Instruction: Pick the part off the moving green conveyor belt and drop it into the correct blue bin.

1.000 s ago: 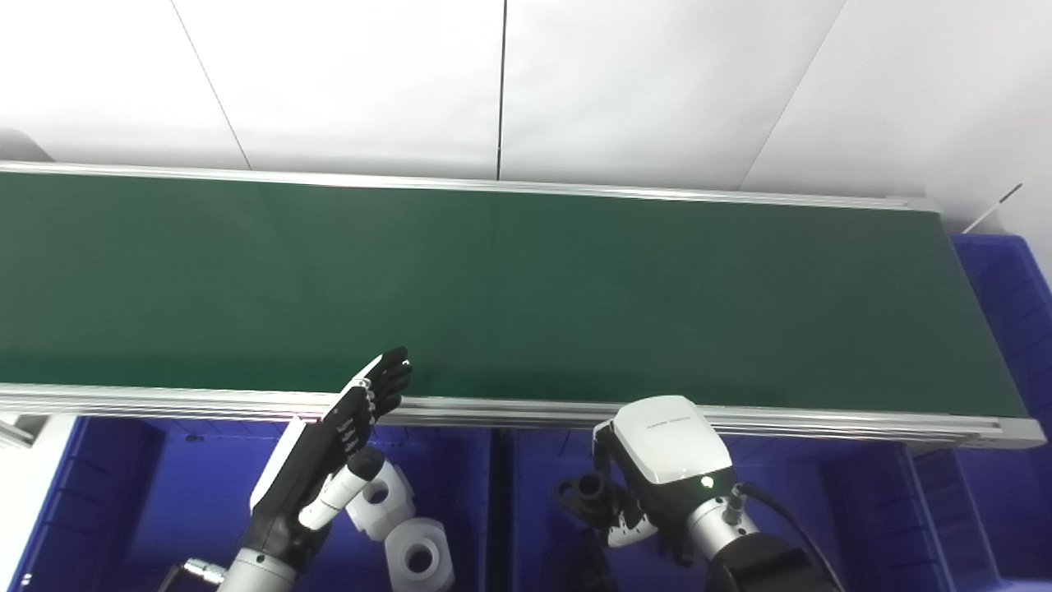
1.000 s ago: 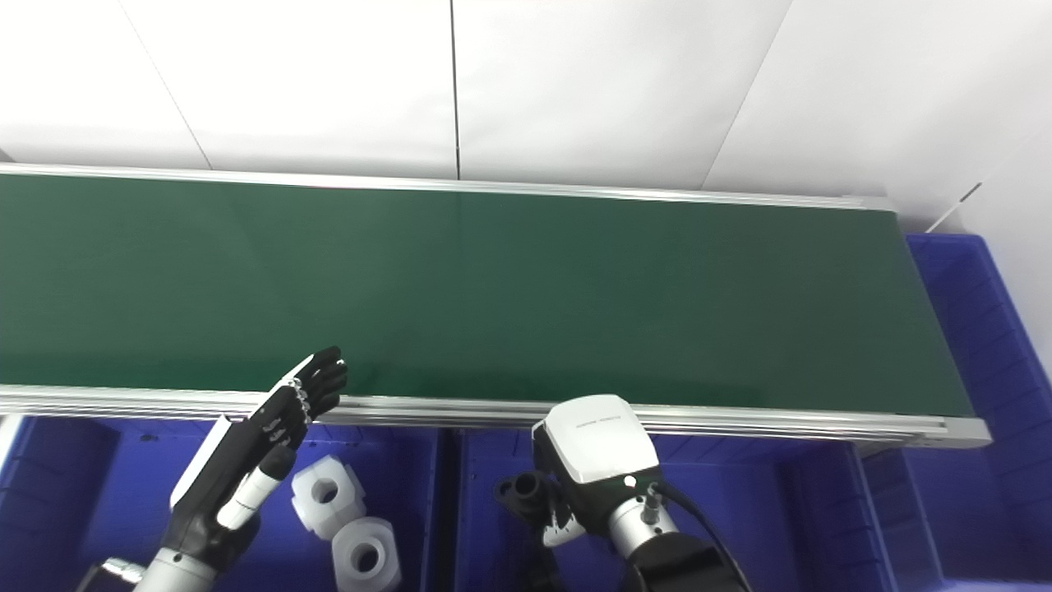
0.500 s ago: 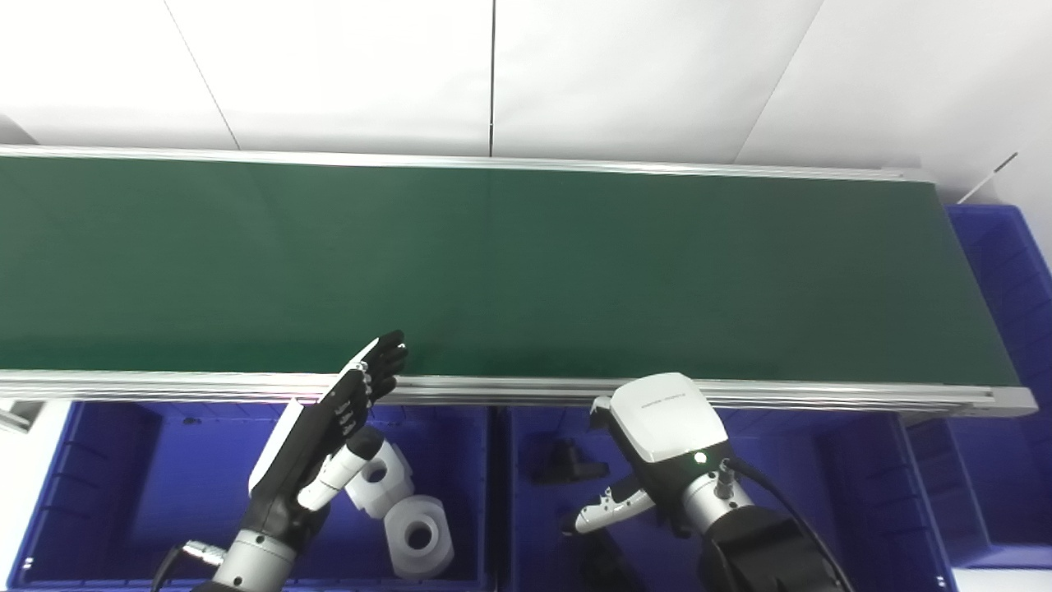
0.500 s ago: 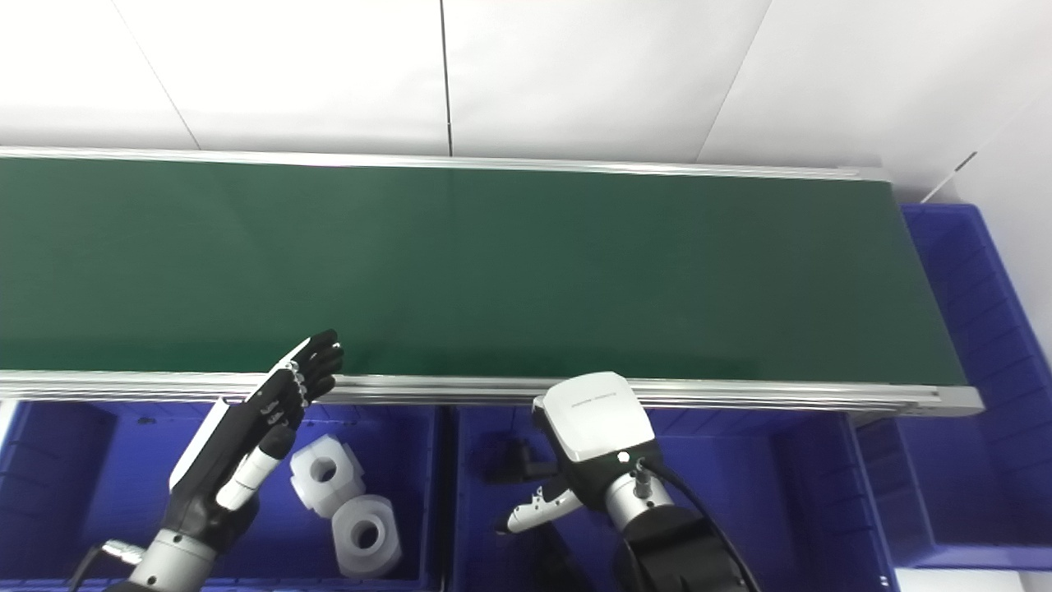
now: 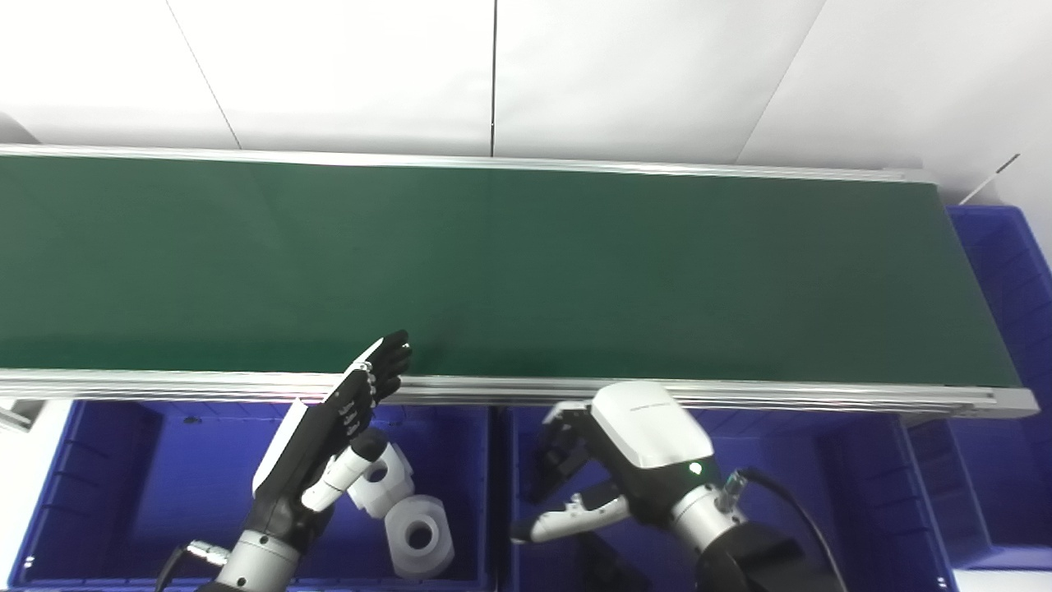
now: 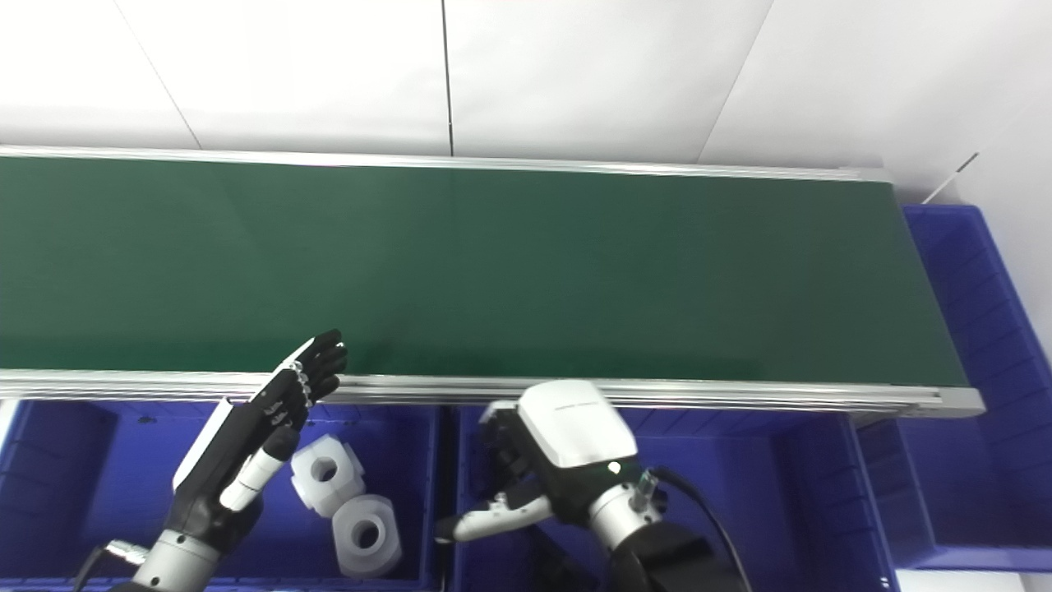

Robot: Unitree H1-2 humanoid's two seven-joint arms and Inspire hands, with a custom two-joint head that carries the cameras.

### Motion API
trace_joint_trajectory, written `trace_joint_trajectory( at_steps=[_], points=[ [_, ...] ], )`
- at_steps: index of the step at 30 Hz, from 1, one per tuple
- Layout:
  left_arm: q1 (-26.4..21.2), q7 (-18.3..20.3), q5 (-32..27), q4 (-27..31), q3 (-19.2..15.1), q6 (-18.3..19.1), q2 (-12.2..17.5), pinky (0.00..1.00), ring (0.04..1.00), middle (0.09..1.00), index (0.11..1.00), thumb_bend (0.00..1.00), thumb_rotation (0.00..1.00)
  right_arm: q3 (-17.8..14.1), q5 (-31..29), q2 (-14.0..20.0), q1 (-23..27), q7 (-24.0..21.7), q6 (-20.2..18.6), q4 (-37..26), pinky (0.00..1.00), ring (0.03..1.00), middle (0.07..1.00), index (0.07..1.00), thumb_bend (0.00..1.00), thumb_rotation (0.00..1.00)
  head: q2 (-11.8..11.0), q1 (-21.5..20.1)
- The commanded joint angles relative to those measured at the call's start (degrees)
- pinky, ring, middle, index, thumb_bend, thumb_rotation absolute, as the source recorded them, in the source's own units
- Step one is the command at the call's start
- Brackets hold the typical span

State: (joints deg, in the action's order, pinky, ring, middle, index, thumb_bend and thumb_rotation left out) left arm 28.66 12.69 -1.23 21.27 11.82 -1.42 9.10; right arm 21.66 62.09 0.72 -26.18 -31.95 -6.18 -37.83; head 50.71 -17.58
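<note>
The green conveyor belt (image 5: 526, 263) carries no part in either view. My left hand (image 5: 329, 436) is open, its flat fingers reaching up over the belt's front rail. My right hand (image 5: 625, 456) hangs open over the middle blue bin (image 5: 822, 493), dark fingers spread to the left and thumb stretched out below. It holds nothing. A dark part (image 5: 604, 563) shows low in that bin, partly hidden by the hand and arm. Two white ring-shaped parts (image 5: 386, 485) (image 5: 419, 547) lie in the left blue bin (image 5: 123, 493).
A silver rail (image 5: 740, 399) runs along the belt's front edge above the bins. Another blue bin (image 5: 1015, 271) stands past the belt's right end. A white wall backs the belt.
A second ago my right hand held a black part over the middle bin. It let the part drop, then shifted left with fingers spread. The camera tilted slightly; the left hand stayed.
</note>
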Motion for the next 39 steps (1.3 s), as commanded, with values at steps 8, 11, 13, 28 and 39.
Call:
trace_joint_trajectory(
  at_steps=[8,11,13,28,39],
  points=[
    [1.5,-0.47,1.81,2.7,0.96,-0.39,-0.64,0.95,0.935,0.922,0.908,0.77,0.82,-3.25,-36.22,-12.9,-9.49,21.43,8.81,11.09,0.46,0.533,0.6,0.617,0.62,0.79,0.69,-0.65],
    [1.75,-0.91,2.03,2.41,0.99,-1.53,-1.13,0.94,0.932,0.923,0.907,0.77,0.82,-3.55,-38.88,-10.76,-8.03,25.9,13.39,15.02,0.56,0.625,0.668,0.664,0.66,0.86,0.86,-0.68],
    [1.95,-1.19,2.61,2.35,1.01,-1.93,-1.33,0.92,0.921,0.921,0.902,0.76,0.83,-3.18,-39.61,-9.77,-7.32,28.12,15.82,17.1,0.63,0.701,0.732,0.713,0.68,0.91,1.04,-0.63],
    [1.55,-0.49,-0.33,2.82,-0.14,-1.46,-0.83,0.95,0.929,0.92,0.902,0.76,0.81,0.86,-36.33,-8.59,-3.99,36.76,21.27,24.82,0.85,0.893,0.902,0.859,0.75,1.0,2.25,-5.96],
    [0.52,0.66,-0.89,3.64,-0.86,-0.51,1.16,0.95,0.941,0.926,0.92,0.76,0.84,2.01,-36.72,-8.99,-2.81,36.51,19.39,24.87,0.86,0.902,0.898,0.868,0.75,1.0,3.48,-7.28]
  ],
)
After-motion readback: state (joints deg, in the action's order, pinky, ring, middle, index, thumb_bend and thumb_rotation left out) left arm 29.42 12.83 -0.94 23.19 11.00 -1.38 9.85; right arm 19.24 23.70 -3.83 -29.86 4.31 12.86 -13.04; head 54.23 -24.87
